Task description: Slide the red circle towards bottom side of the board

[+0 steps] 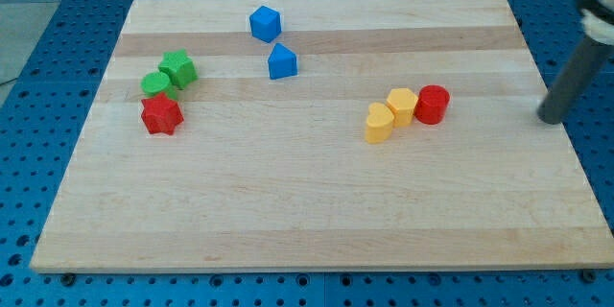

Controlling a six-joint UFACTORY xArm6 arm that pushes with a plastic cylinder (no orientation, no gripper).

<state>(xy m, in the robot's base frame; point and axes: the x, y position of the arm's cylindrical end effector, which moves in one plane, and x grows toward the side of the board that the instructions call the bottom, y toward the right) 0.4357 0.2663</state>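
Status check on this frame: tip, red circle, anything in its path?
My tip at board's right edge, clear of blocks. Red circle touching yellow block. Path toward view's bottom open.

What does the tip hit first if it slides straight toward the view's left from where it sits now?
Probably the red circle. My tip sits at the board's right edge, bare wood between them. The line may pass just below the circle; depth is unclear. The yellow blocks lie behind it.

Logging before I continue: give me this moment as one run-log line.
tip: view's right, apart from blocks | red circle: touching yellow block, not yet pushed | bottom side of board: nothing in the way
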